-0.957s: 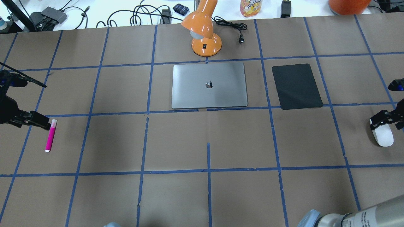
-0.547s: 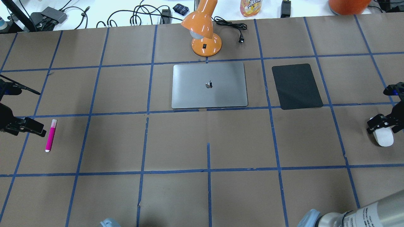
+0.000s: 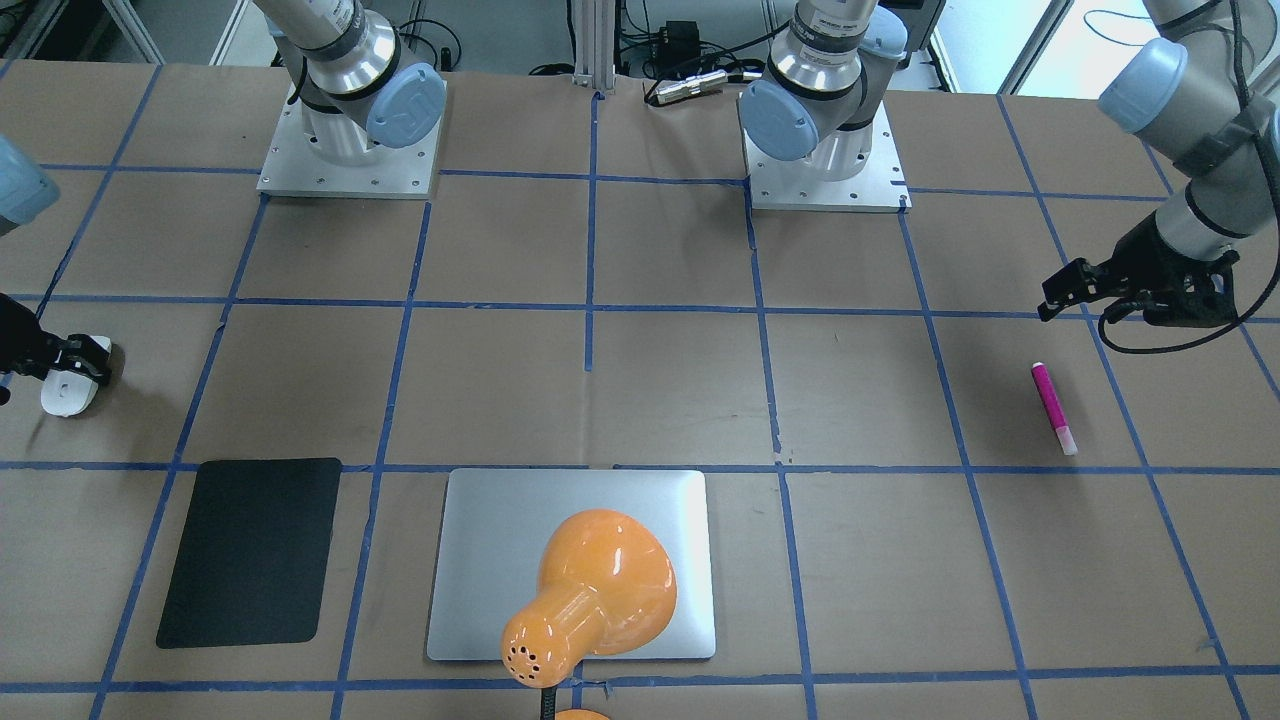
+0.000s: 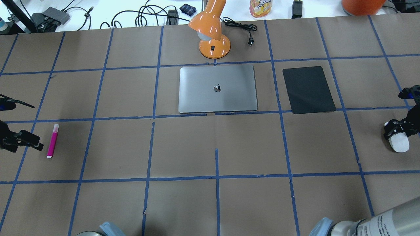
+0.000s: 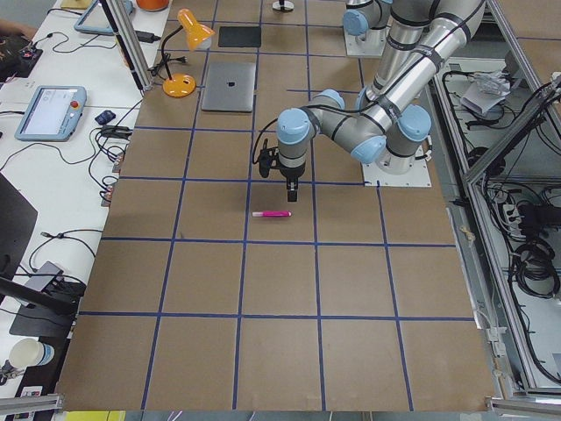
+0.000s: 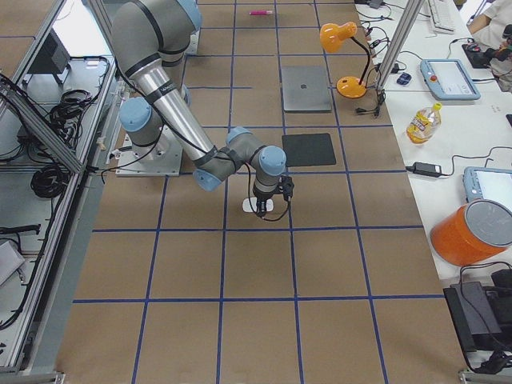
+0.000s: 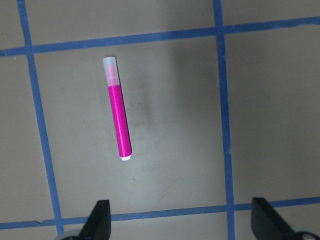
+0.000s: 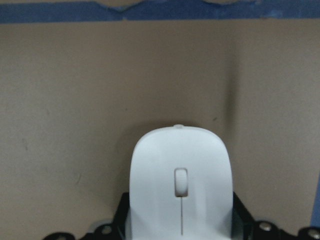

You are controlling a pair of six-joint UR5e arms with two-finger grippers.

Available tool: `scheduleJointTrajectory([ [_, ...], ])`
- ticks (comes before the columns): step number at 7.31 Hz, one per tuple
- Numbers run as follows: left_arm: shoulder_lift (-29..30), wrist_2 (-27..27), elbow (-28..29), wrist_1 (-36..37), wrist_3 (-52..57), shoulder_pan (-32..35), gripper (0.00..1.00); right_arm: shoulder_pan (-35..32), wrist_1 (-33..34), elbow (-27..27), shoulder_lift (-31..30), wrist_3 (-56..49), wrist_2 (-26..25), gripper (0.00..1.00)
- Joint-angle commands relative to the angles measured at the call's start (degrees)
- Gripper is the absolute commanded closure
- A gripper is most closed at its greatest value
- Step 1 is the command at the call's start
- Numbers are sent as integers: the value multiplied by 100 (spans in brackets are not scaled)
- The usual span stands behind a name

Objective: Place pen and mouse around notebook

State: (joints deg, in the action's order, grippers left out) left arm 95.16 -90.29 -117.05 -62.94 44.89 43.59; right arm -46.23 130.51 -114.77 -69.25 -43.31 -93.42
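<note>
Left pincer: my left pincer (image 7: pixel 182 225) is spread wide, holds nothing and hangs over the paper beside the pen.
Pen: the pen (image 7: pixel 119 117) lies flat inside one taped square, far out on my left and well apart from the notebook.
Right pincer: my right pincer (image 4: pixel 396 128) is down on the mouse, with a finger pressed against each side.
Mouse: the mouse (image 8: pixel 181 175) lies on the paper at my far right, past the black mat (image 4: pixel 308 89).
Notebook: the notebook (image 4: pixel 217 88) lies closed and flat mid-table, just beside the orange lamp (image 4: pixel 213 36) on my side of it.
Surface: the table (image 4: pixel 183 147) is covered in brown paper, ruled into squares by blue tape.
Room: a white bench (image 4: pixel 98 13) runs along the far edge, strewn with black cables. A yellow bottle (image 4: pixel 261 7) stands on it.
</note>
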Motion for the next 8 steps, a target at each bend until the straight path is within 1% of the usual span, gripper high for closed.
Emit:
scheduleJointTrajectory([
  [1,467,47,-46,935,-7,-61,0,0,-70,60,-45,33,35,46],
  [3,827,38,-38,1011,-207,0,0,-227,-52,208,-307,156,192,44],
  [4,872,38,-37,1046,-905,96,0,-664,-52,418,-361,382,341,44],
  [5,951,21,-37,1186,-1164,262,0,-1233,-157,716,-370,663,342,45],
  [6,1056,-6,-29,1553,-1167,334,0,-1744,-567,1076,-361,910,342,45],
  [7,1188,11,-20,1661,-1176,334,0,-2158,-884,1436,-231,1156,395,46],
  [8,1285,29,6,1740,-1289,343,0,-2606,-879,1797,84,1619,465,46],
])
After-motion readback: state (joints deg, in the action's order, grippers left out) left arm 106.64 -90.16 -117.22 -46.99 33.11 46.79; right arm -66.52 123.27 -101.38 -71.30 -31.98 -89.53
